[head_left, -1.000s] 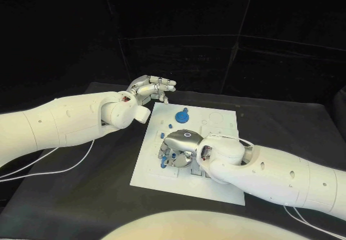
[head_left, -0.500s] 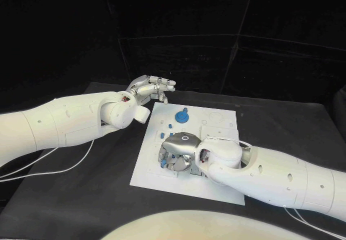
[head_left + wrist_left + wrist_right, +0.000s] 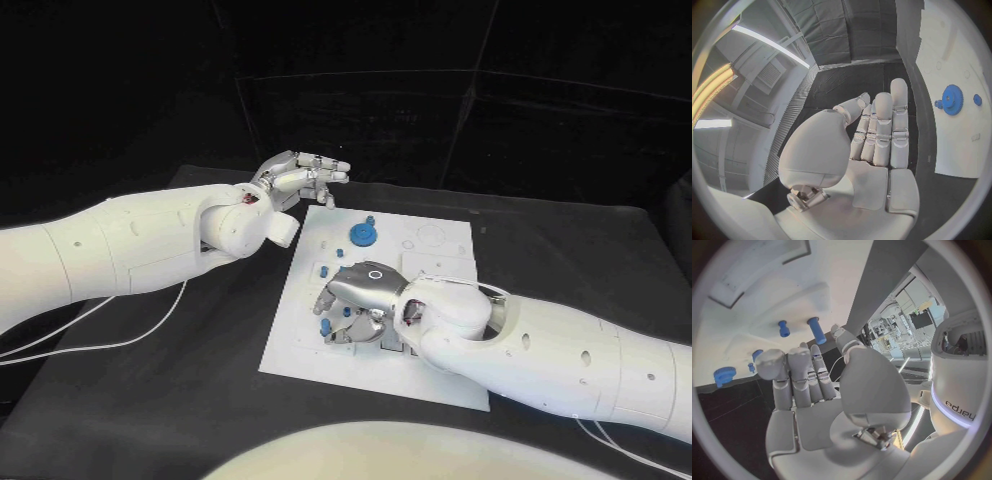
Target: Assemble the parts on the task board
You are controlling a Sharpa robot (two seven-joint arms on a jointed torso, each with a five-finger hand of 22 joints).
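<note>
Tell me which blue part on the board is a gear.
The big round toothed one near the board's far edge, beside the left hand; the other blue parts are small pegs.

Black table [image 3: 173, 390]: white task board [image 3: 433, 375], white cables [image 3: 101, 335].

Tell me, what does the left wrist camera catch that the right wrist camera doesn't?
The left wrist view alone shows the left hand, open with its fingers straight and side by side, holding nothing, off the board's edge above the black table.

The right wrist view alone shows the right hand, open and holding nothing, and two blue pegs on the board beyond its fingertips.

Both show the white task board and the blue gear on it.
</note>
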